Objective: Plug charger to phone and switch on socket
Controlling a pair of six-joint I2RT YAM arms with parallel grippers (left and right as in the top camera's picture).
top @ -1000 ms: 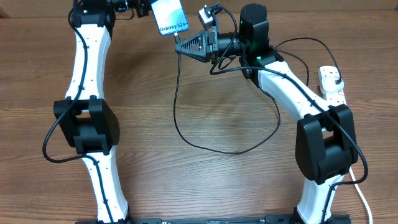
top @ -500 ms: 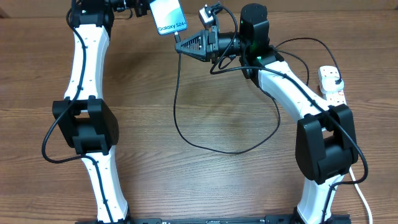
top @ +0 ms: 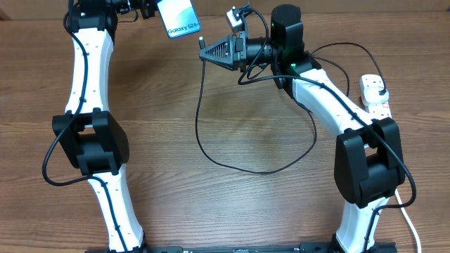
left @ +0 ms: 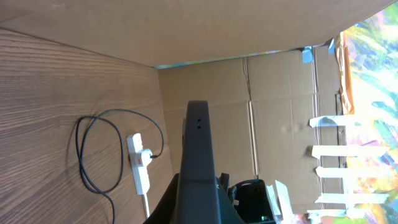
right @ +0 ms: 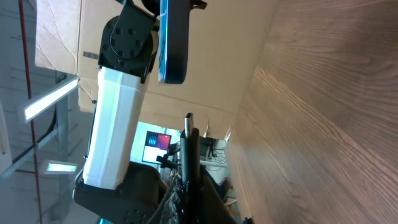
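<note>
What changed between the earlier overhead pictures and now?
The left claw, shut on the phone, swung to the left, carrying the phone away from the right claw; the left arm shifted left with it. Nothing was released or newly gripped. The right claw, shut on the charger, and the socket stayed put.

We record the right gripper point(right: 189, 142) at bottom centre, clamped on the charger point(right: 188, 120) tip. The phone point(right: 173, 43) is edge-on at top centre, clear of the tip.

Raised phone point(top: 178, 17) apart from charger point(top: 197, 133) tip; socket point(top: 377, 104) switch state unclear.
</note>
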